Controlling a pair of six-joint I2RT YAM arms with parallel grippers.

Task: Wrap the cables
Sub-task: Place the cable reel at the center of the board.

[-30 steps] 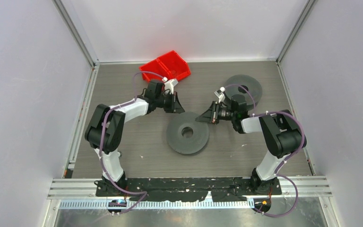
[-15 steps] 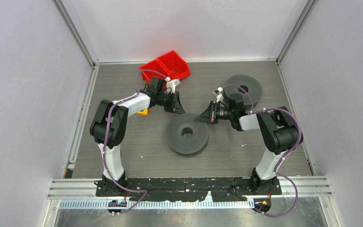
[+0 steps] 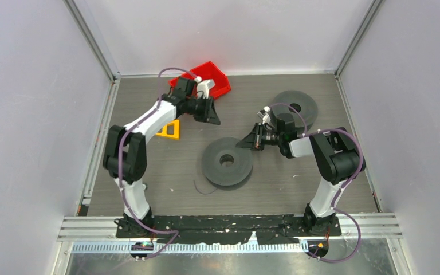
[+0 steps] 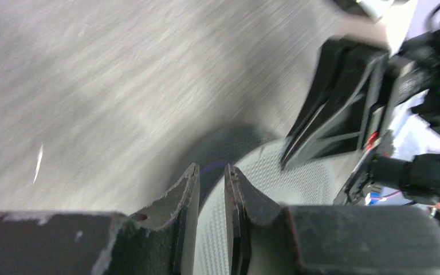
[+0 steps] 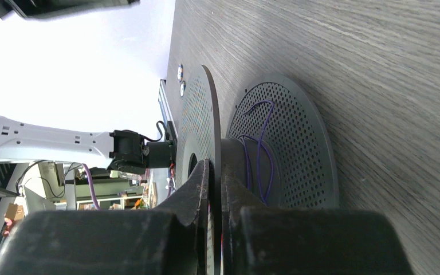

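Observation:
A dark grey perforated spool (image 3: 227,162) lies flat mid-table. My right gripper (image 3: 246,142) is shut on the rim of its upper flange (image 5: 203,114). Thin violet cable (image 5: 262,150) loops round the hub between the two flanges. A loose dark strand of cable (image 3: 202,191) curls on the table in front of the spool. My left gripper (image 3: 211,116) hangs behind and left of the spool, clear of it. Its jaws (image 4: 212,172) stand a little apart with nothing between them. The left wrist view looks down past them onto the spool's rim (image 4: 246,166) and the right gripper (image 4: 335,123).
A second grey spool (image 3: 295,105) lies at the back right behind the right arm. A red bin (image 3: 215,80) stands at the back, just behind the left wrist. A yellow triangle (image 3: 169,131) lies on the table under the left forearm. Walls enclose three sides.
My left gripper opened and drew back and up toward the red bin, uncovering the yellow triangle. A loose strand now lies in front of the spool. The right gripper kept its grip.

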